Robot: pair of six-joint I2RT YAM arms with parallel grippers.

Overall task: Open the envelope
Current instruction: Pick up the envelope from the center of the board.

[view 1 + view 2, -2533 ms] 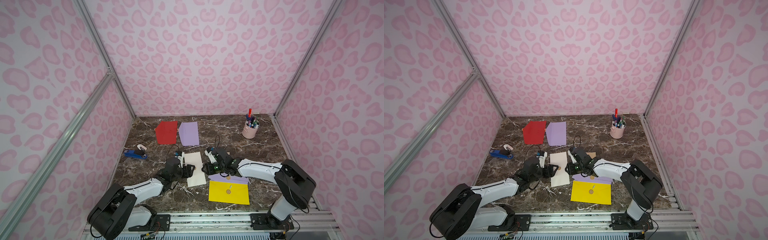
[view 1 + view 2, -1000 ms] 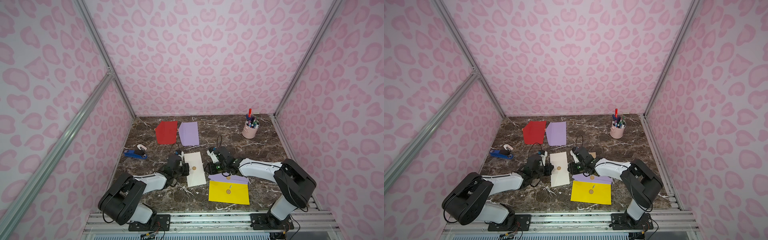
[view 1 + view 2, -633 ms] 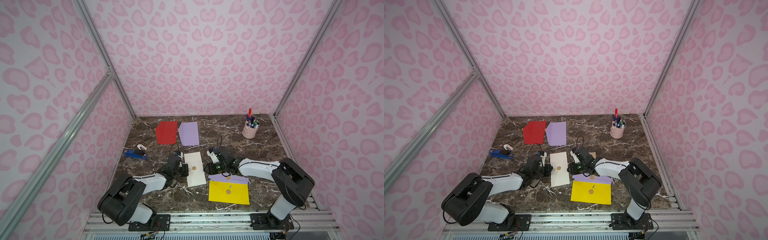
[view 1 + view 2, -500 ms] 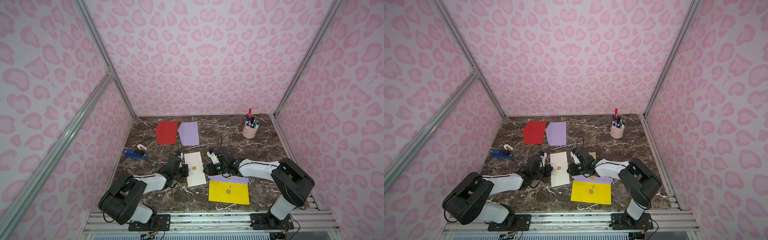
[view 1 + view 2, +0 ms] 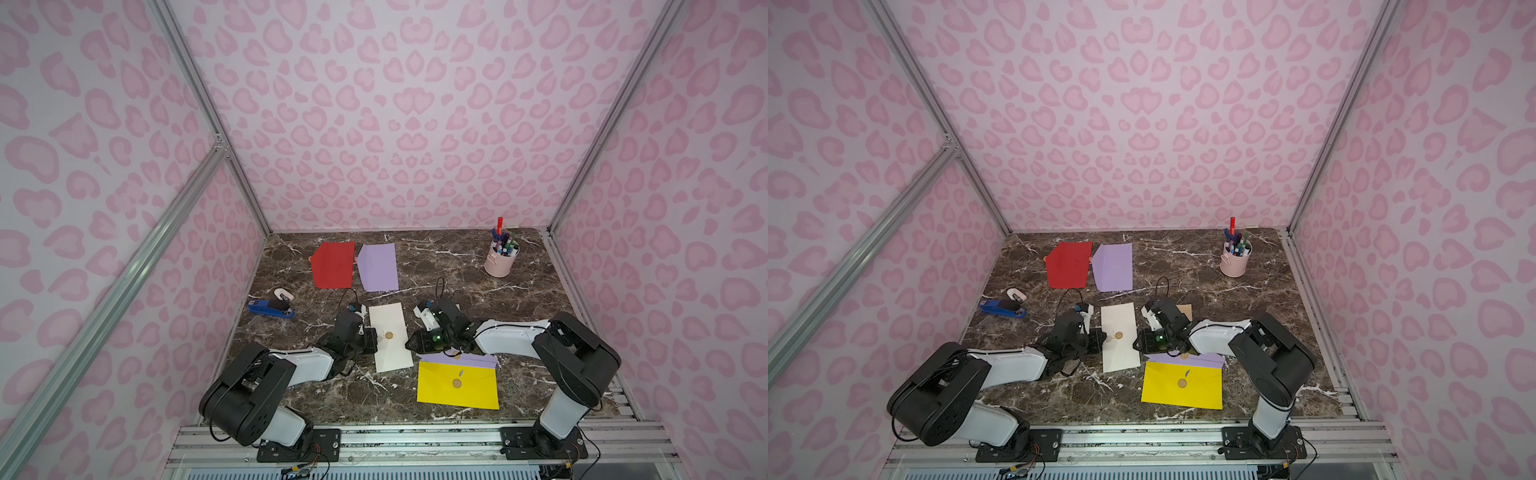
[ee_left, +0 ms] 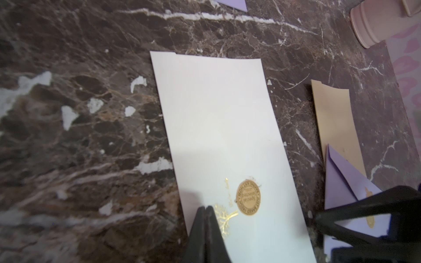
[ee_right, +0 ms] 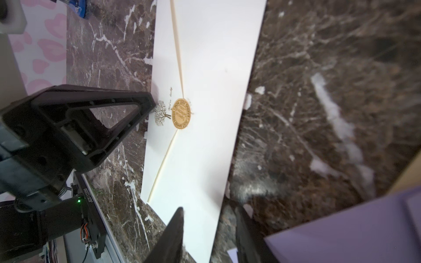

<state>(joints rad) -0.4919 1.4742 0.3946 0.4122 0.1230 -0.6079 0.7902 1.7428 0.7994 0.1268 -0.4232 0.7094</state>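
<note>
Lying nearest on the bench (image 5: 353, 399) is a yellow envelope (image 5: 457, 386); behind it the sealed white envelope (image 5: 390, 332) lies flat between the arms, left fingers (image 6: 200, 227) closed at its edge near the gold seal (image 6: 248, 198), right fingers (image 7: 175, 232) apart astride the opposite edge.

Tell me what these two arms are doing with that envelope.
Both arms are working on the white envelope in the middle of the table. The left end effector is shut, its tips resting on the envelope beside the gold seal, apparently pinning it down. The right end effector is open at the envelope's opposite long edge, gripping nothing. The flap is sealed, so the envelope is not yet open.
</note>
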